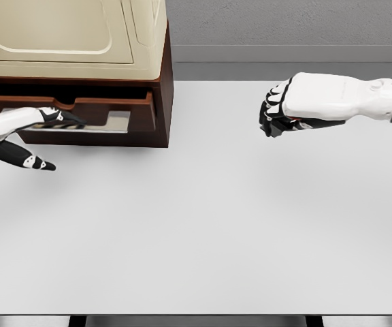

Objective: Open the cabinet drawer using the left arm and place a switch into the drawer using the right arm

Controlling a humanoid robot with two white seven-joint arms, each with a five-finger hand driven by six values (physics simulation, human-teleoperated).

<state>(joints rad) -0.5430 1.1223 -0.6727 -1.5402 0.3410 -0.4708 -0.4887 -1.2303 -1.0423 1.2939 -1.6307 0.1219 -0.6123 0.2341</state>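
In the head view, a brown cabinet (pixel 160 88) is seen at the upper left of the white bench (pixel 203 225), topped by a cream appliance (pixel 73 34) that is cut off by the picture's top and left edges. The drawer (pixel 114 109) is pulled partly out, and a pale strip is visible on its front. The left hand (pixel 29 133) is placed at the drawer's front, its fingers (pixel 63 117) extended along the opening and the thumb hanging apart below; nothing is grasped. The right hand (pixel 281 107) is held above the bench, well apart from the cabinet, with its fingers clenched around something dark (too hidden to be named as the switch). Whether the switch lies elsewhere cannot be told.
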